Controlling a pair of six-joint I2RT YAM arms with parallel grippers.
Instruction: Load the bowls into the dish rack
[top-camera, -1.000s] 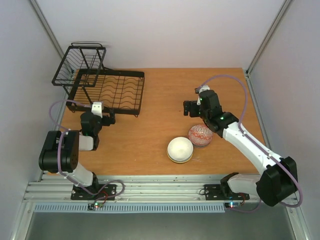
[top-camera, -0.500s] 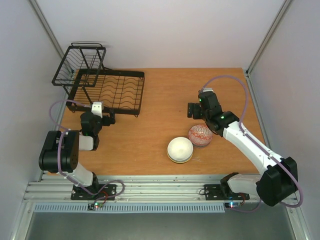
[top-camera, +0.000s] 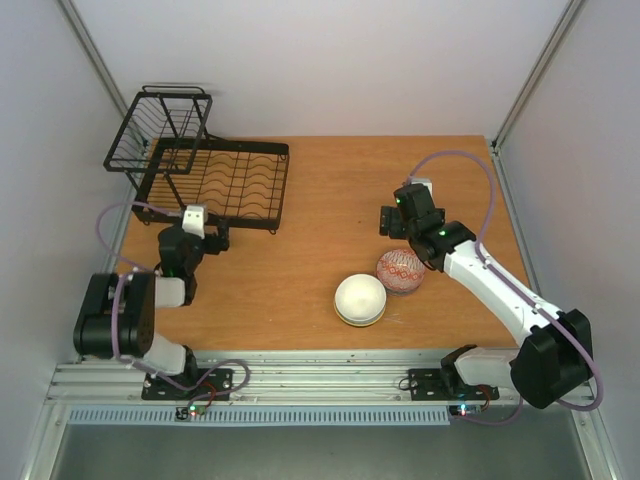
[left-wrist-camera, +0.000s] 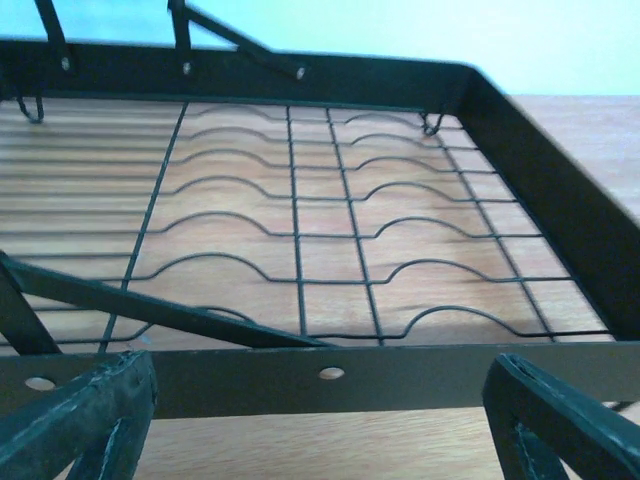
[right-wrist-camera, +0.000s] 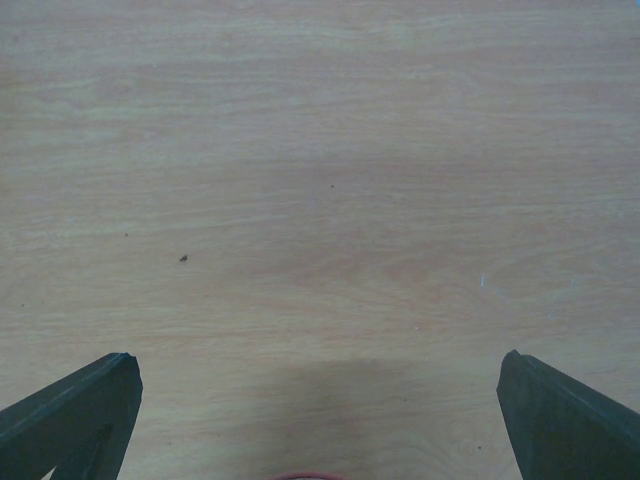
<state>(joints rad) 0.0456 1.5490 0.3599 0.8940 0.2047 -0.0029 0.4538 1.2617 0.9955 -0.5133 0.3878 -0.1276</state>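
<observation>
Dish rack (top-camera: 215, 180) far left, two bowls right of centre on the surface (top-camera: 330, 190).
The left claw (top-camera: 215, 238) sits just before the dish rack's near edge. The nearer bowl (top-camera: 360, 299) seems to touch the farther bowl (top-camera: 401, 270), behind it to the right. The right claw (top-camera: 390, 222) is just beyond.

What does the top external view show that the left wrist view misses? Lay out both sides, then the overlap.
Top external only: the red-and-white patterned bowl and the cream-white bowl, side by side on the table's near half, the left arm, the right arm, and the rack's tall basket section.
Left wrist only: a close look at the wavy wires, with the left jaws standing open at the bottom corners.
Both: the black dish rack, empty of bowls, on the wooden table.
</observation>
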